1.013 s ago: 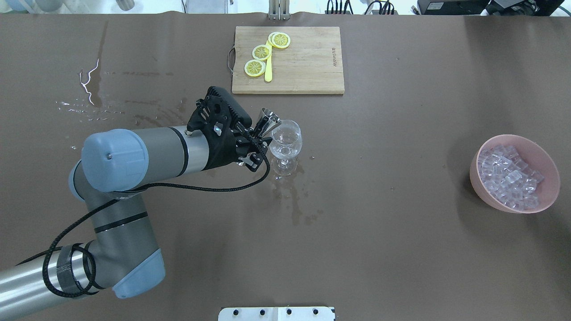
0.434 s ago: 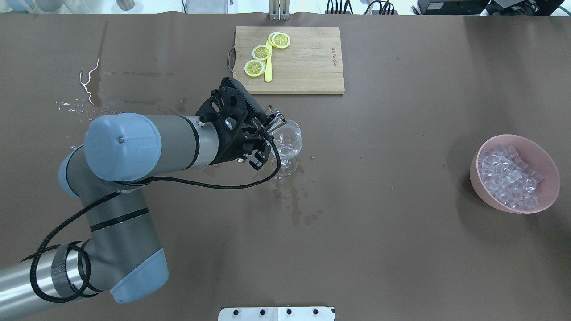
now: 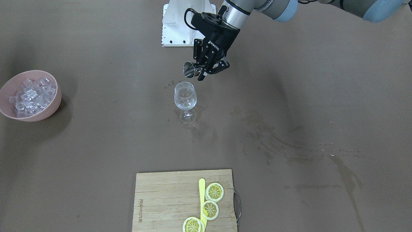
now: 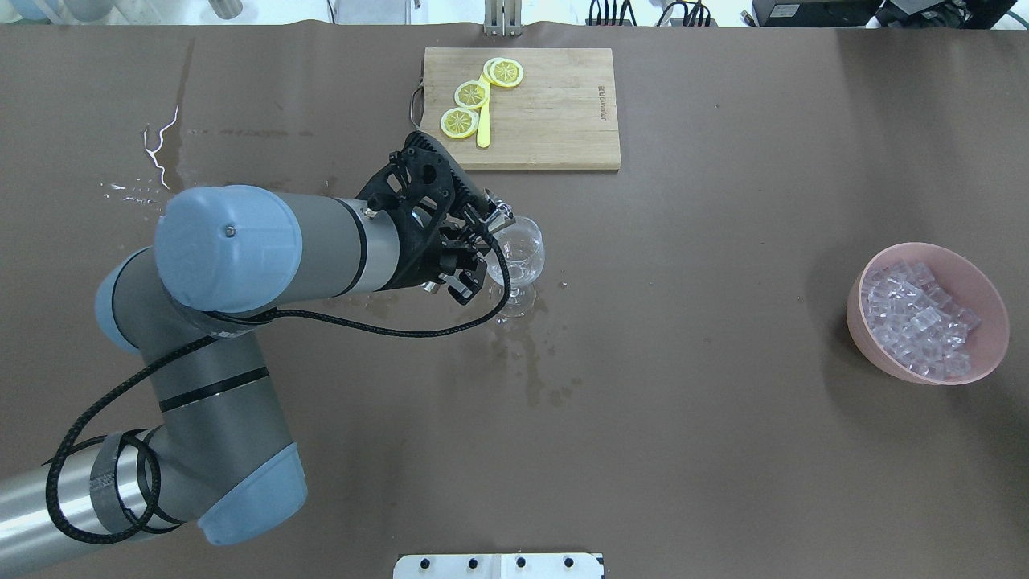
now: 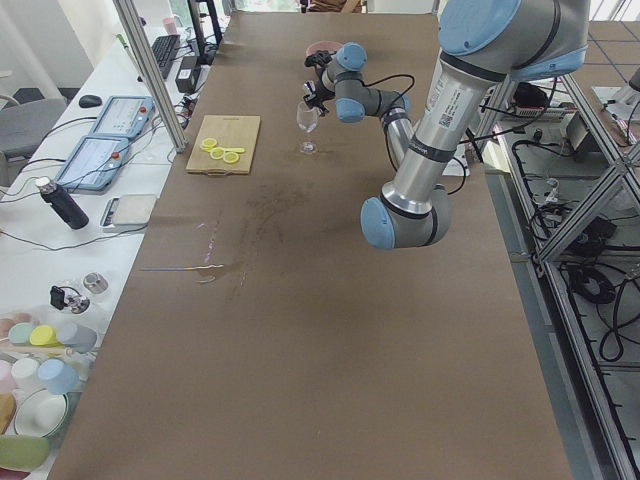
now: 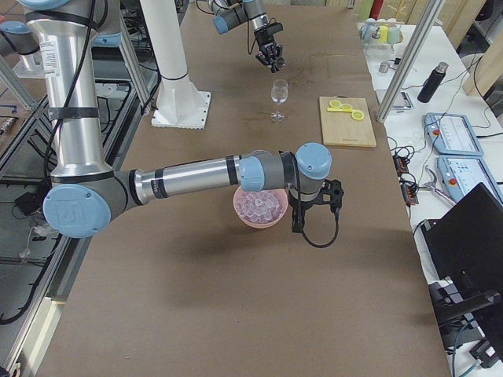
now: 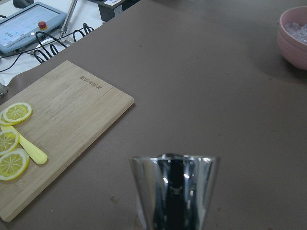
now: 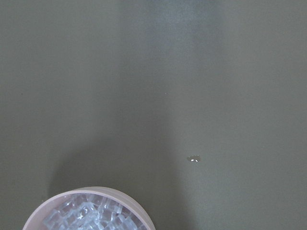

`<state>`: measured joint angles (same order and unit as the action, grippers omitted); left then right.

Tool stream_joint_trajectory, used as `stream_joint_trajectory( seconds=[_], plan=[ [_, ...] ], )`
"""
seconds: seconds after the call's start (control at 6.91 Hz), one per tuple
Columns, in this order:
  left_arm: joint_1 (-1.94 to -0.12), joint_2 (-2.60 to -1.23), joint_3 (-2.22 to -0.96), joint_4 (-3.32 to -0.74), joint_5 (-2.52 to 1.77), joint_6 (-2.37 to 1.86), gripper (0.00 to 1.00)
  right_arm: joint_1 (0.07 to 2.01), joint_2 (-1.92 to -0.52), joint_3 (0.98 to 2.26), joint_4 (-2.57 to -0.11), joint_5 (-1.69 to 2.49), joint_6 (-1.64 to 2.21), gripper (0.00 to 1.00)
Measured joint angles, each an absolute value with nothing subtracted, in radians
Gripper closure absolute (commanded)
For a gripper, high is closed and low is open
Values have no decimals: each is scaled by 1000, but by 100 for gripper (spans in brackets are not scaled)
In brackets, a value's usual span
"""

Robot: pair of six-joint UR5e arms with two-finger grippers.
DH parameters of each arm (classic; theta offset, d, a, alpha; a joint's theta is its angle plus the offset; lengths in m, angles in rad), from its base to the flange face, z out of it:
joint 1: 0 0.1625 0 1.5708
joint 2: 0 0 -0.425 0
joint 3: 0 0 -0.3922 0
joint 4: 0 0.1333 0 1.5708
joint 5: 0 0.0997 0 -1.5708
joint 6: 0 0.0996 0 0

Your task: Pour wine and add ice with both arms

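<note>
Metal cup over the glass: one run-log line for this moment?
left gripper: jaws shut on metal cup, tipped above wine glass | right gripper: by bowl, jaws unclear | ice: in bowl

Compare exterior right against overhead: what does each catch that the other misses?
Only exterior right: the right arm, its wrist beside the pink bowl. Only overhead: wet streaks on the table's left side, and a clear look at the left gripper by the wine glass. Both: glass, bowl of ice, cutting board, lemon slices.
</note>
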<state>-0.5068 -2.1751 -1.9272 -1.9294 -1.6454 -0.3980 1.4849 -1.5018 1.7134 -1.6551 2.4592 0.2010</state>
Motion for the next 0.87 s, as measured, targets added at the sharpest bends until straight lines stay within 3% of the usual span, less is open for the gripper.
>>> stream_joint_trajectory(
  seconds=[0.87],
  plan=[
    [-546,-2260,-1985,-1616,-1686,-284,100,1485,-1503,1712,-1658,2459,201,0]
  ],
)
